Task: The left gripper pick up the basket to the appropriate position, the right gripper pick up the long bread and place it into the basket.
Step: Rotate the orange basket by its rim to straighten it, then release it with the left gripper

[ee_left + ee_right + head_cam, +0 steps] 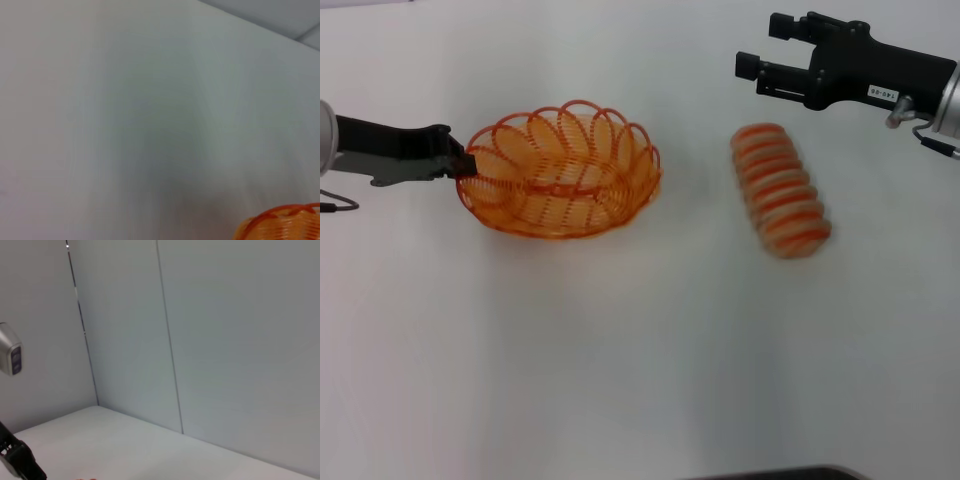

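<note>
Currently the left hand (463, 165) is clenched on the left rim of the basket (560, 170), an orange wire oval resting on the white bench (620, 350). To place it well, the hand should keep a firm pinch and move the basket level, stopping near the long bread (780, 190), which lies on the bench to its right, well apart. The right hand (755, 72) hovers released beyond the bread. Nothing lies inside the basket.
</note>
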Robot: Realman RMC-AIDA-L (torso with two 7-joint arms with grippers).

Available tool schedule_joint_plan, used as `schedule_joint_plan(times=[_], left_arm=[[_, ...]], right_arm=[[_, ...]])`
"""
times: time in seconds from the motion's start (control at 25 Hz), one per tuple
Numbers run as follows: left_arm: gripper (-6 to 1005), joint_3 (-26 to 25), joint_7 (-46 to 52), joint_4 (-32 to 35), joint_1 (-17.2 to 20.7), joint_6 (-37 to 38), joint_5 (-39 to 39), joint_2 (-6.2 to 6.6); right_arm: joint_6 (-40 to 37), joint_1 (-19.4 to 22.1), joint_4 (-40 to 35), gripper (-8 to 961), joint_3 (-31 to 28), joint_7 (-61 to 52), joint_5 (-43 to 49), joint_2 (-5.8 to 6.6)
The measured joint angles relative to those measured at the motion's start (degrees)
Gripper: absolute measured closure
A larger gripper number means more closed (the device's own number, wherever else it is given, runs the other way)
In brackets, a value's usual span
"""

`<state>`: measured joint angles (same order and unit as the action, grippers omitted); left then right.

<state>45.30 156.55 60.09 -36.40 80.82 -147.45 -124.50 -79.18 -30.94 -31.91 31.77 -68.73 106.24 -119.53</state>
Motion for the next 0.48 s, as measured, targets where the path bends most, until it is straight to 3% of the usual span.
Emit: schedule_joint_plan(times=[0.48], left_arm=[[938, 4.55, 4.85, 0.2, 3.86, -7.88, 2.07, 0.02]], right_arm=[[0.11, -0.15, 2.54, 151, 0.43, 3.5, -2.27, 0.0]])
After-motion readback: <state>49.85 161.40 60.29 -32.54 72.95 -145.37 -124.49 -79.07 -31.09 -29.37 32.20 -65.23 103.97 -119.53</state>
